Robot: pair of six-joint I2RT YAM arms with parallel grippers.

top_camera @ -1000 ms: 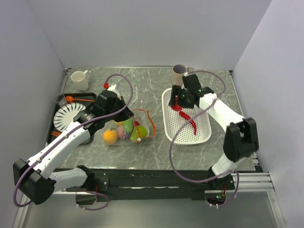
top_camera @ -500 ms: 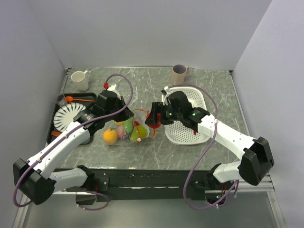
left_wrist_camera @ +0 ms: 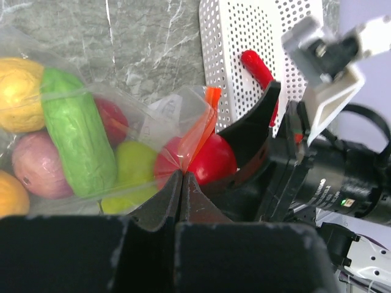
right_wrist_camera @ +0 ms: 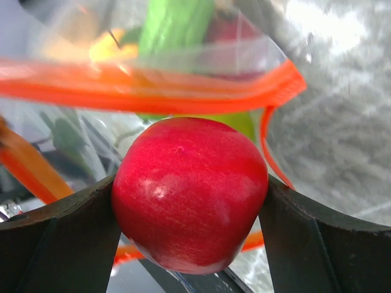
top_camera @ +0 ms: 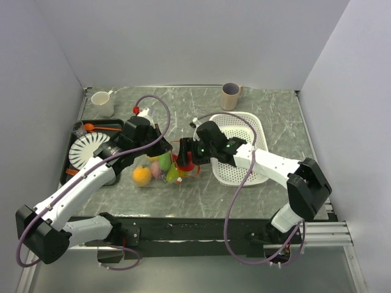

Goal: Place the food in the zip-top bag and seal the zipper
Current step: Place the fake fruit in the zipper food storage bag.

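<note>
Glossy red fruit (right_wrist_camera: 189, 192) (perhaps apple), clear bag (left_wrist_camera: 153, 119)

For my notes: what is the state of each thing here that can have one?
clear floppy plastic zip-top bag: mouth open, toy foods inside.
orange-red zipper strip: unsealed, sides parted.
left pincer: shut on the bag's edge.
right pincer: gripping glossy red toy apple at the bag's mouth.
white perforated plastic basket: holds red toy chili.
</note>
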